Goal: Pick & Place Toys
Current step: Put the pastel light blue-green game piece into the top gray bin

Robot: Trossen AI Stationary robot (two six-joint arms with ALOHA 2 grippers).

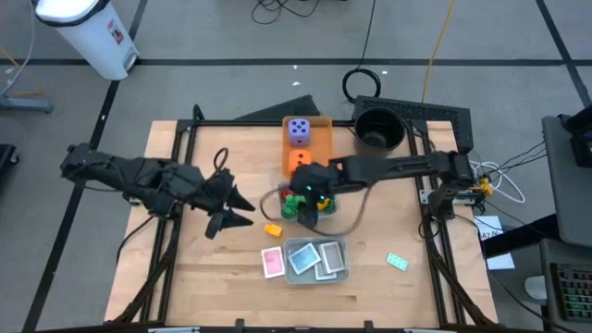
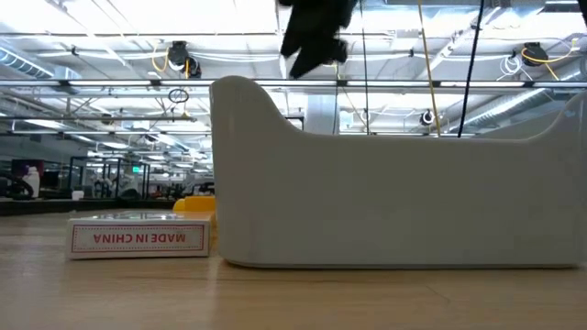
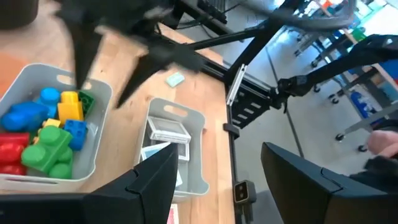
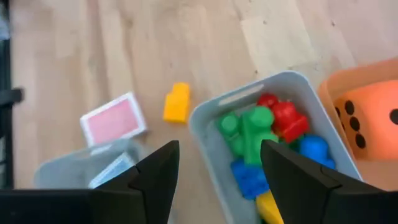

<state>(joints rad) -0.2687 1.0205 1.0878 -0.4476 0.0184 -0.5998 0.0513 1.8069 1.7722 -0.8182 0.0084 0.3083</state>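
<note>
Grey tray [image 2: 394,183] fills our low view; right gripper [image 1: 310,205] hangs open over the brick tray [image 4: 214,115]; left gripper [image 1: 231,211], parted and empty, waits mid-bench.

The right arm reaches in from the right edge toward the middle, its end effector [image 1: 313,196] pointing down with fingers parted and empty. The left arm lies stretched from the left, its end effector [image 1: 236,209] open, holding nothing.
</note>
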